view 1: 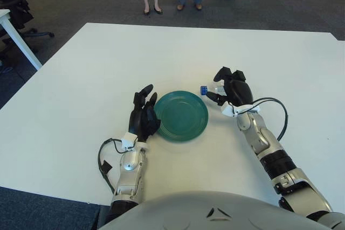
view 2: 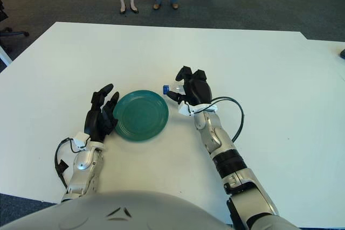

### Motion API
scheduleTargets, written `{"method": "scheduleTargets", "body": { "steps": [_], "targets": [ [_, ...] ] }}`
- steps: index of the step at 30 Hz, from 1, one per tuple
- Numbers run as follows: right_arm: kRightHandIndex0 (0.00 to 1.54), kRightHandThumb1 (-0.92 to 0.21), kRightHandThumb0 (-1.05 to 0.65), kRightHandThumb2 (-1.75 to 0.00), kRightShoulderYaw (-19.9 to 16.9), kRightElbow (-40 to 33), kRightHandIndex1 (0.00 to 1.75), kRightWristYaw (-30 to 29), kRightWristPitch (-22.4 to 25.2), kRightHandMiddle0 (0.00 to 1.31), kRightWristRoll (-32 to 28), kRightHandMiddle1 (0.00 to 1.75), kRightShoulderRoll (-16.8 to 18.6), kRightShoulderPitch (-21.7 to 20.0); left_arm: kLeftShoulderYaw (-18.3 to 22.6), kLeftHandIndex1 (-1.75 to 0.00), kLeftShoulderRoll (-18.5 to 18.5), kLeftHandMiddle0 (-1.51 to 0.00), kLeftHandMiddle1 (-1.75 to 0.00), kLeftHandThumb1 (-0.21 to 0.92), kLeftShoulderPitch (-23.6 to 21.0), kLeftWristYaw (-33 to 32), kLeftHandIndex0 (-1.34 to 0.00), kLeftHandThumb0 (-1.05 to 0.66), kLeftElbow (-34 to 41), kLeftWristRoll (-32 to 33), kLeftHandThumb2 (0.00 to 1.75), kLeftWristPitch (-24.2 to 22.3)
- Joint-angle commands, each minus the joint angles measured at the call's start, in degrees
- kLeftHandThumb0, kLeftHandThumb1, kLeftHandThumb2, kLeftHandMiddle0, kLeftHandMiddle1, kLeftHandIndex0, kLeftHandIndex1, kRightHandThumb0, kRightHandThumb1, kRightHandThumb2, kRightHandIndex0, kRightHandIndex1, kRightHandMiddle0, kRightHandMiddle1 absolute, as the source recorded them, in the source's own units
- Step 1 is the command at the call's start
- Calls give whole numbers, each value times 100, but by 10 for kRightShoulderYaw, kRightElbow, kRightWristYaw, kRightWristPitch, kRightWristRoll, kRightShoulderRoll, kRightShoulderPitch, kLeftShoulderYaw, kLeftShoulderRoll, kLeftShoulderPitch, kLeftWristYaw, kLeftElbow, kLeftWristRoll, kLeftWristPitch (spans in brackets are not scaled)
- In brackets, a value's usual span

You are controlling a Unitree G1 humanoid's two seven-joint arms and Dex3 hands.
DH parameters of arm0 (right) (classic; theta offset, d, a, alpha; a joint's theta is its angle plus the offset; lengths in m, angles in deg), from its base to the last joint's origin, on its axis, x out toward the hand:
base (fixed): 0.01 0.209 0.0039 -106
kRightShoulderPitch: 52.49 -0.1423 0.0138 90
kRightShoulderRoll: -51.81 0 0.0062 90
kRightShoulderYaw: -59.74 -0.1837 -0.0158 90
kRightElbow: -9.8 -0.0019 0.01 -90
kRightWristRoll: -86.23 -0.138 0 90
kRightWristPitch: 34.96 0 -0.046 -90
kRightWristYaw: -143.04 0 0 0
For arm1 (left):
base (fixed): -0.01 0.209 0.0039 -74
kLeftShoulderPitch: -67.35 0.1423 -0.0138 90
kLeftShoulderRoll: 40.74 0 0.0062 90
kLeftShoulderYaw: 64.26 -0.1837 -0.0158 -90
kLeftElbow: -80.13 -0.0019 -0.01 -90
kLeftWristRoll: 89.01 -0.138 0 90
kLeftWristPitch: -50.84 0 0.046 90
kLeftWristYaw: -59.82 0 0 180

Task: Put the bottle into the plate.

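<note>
Both views look from the robot's head, forward and steeply down over its grey chest onto the broad white counter (view 1: pixel 108 63). They sit side by side: the right eye view shows everything shifted leftward. Both share the round green plate (view 1: pixel 181 116), both arms, the counter's far edge and the dark carpeted floor (view 2: pixel 259 4) beyond.
</note>
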Motion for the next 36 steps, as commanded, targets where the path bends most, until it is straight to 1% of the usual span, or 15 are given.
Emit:
{"method": "scheduleTargets", "body": {
  "steps": [1,4,8,13,14,16,17,18,20,21,24,25,29,32,36],
  "targets": [
    [61,-92,-95,-57,1,12,175,12,10,27,5,175,-16,7,2,-91,5,-54,-4,92,2,0,-3,-91,-9,2,90,-7],
    [61,-92,-95,-55,0,9,175,14,7,27,4,175,-22,7,2,-91,5,-54,-4,92,3,0,-3,-91,-8,3,90,-8],
    [59,-92,-94,-54,-13,20,175,34,-34,26,-8,175,-70,-6,5,-91,1,-54,-4,92,3,-1,-4,-91,-8,1,90,-7],
    [55,-92,-94,-52,-16,33,175,48,-57,23,-13,175,-91,-19,7,-92,0,-54,-3,92,2,0,-5,-91,-9,2,90,-7],
    [51,-92,-94,-50,-16,41,175,58,-64,21,-15,174,-101,-26,9,-92,-1,-54,-3,92,1,0,-5,-91,-10,3,90,-6],
    [37,-92,-95,-49,-15,52,168,68,-74,16,-17,166,-112,-35,11,-92,-2,-53,-3,92,0,1,-5,-91,-12,4,91,-5],
    [35,-92,-95,-49,-13,59,167,74,-78,15,-18,165,-117,-39,12,-92,-3,-53,-3,92,0,2,-5,-91,-13,3,91,-4],
    [34,-92,-95,-49,-12,65,158,78,-82,14,-19,159,-120,-42,12,-92,-3,-53,-3,92,-1,2,-5,-91,-14,3,91,-4],
    [33,-92,-95,-49,-8,70,128,89,-85,11,-16,137,-126,-46,13,-91,-3,-53,-2,92,-1,4,-5,-91,-15,4,92,-3],
    [33,-92,-95,-49,-6,71,118,91,-86,9,-15,130,-126,-47,13,-91,-3,-53,-2,92,-1,5,-5,-91,-15,5,93,-2],
    [32,-92,-95,-50,-4,71,103,101,-87,7,-13,120,-130,-50,14,-91,-3,-53,-2,92,-2,7,-5,-91,-16,6,93,-2],
    [32,-92,-95,-50,-2,71,101,108,-87,6,-11,118,-134,-52,14,-91,-2,-53,-2,92,-1,8,-5,-91,-16,6,93,-1],
    [30,-92,-94,-50,5,67,76,147,-92,1,-5,100,-157,-64,13,-91,0,-53,-2,92,-1,7,-5,-91,-16,2,93,4],
    [30,-92,-95,-48,13,62,63,176,-88,0,11,90,-175,-75,12,-91,0,-53,-2,92,1,5,-5,-90,-14,-2,92,6],
    [30,-92,-98,-47,25,56,48,208,-82,0,31,88,-194,-87,13,-91,2,-53,-2,92,2,2,-6,-89,-13,-3,91,5]
  ]
}}
